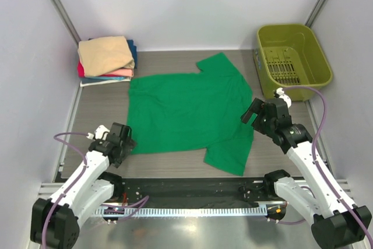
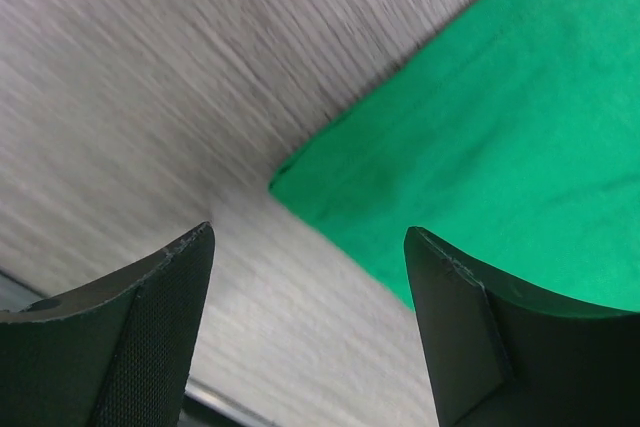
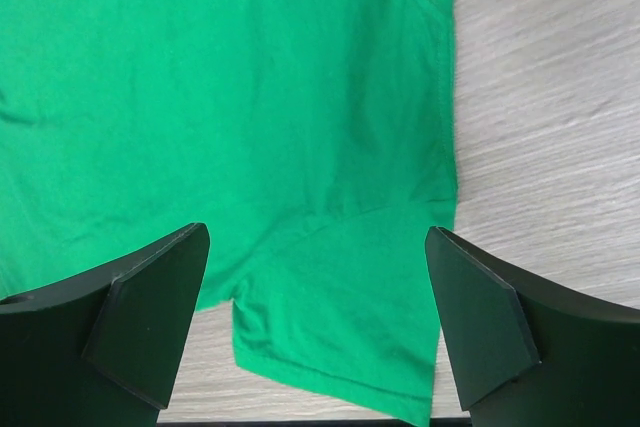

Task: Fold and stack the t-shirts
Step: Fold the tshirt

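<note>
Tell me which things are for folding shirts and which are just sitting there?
For the job:
green t-shirt, spread flat
stack of folded shirts, far left corner

Just sitting there:
olive plastic bin, far right

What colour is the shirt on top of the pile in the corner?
Tan. The top folded shirt shows best in the top external view.

Brightly and evenly lit from above, with only faint, soft shadows. Sharp in the top view. Streaked by motion blur across worktop [image 2: 150, 67] and green t-shirt [image 2: 500, 127] in the left wrist view.
</note>
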`<state>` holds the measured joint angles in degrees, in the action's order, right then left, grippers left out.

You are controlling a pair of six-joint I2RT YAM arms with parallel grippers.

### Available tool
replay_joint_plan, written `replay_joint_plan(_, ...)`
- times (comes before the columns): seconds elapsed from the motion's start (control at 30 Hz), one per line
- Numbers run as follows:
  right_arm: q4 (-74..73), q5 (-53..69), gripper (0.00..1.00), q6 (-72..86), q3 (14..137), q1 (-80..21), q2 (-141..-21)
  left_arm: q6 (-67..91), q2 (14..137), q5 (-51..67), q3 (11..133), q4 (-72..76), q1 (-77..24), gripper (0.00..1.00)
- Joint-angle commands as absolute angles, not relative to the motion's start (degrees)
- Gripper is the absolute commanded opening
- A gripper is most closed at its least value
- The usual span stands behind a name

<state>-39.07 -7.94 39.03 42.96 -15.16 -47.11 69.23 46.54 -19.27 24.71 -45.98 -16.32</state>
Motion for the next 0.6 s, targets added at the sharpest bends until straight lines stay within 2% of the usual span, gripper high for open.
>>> replay_joint_plan(0.0, -39.0, -7.1, 0.96, 38.9, 42.0, -15.3, -46.1, 70.1, 49.4, -22.9, 22.9, -38.9, -15.2, 0.77)
replay_joint_plan(0.1, -38.9, -6.2, 0.96, 39.2, 40.8, -15.3, -45.9, 69.0, 50.0, -24.2, 21.9, -36.7, -14.2, 0.75)
replay_joint_plan(0.2, -39.5, -6.1, 0.96, 39.5, 39.8, -15.3, -45.1, 67.8, 50.6, -24.2, 20.4, -34.2, -12.8, 0.69)
replay_joint_plan(0.3, -41.0, -6.6, 0.96, 40.3, 39.6, -15.3, -44.3, 67.6, 51.2, -24.0, 20.6, -33.1, -12.3, 0.56)
replay_joint_plan(0.33, -41.5, -6.9, 0.96, 40.6, 39.6, -15.3, -44.2, 67.4, 51.4, -23.6, 20.6, -32.7, -12.1, 0.46)
replay_joint_plan(0.4, -43.0, -6.8, 0.96, 43.1, 39.6, -15.3, -44.0, 66.8, 52.3, -23.2, 20.7, -31.6, -12.2, 0.34)
replay_joint_plan(0.43, -43.2, -5.8, 0.94, 44.1, 38.5, -15.3, -44.1, 66.6, 52.6, -22.9, 20.7, -31.2, -12.2, 0.25)
replay_joint_plan(0.5, -43.9, -5.5, 0.92, 47.3, 37.2, -16.2, -44.8, 66.4, 53.1, -22.4, 20.7, -30.2, -12.2, 0.17)
replay_joint_plan(0.53, -44.2, -5.7, 0.92, 48.2, 36.1, -16.8, -45.3, 66.2, 53.1, -22.1, 20.6, -29.5, -12.2, 0.07)
replay_joint_plan(0.57, -45.9, -7.5, 0.92, 48.9, 35.9, -19.4, -46.2, 66.1, 53.0, -21.3, 20.4, -28.7, -12.1, 0.01)
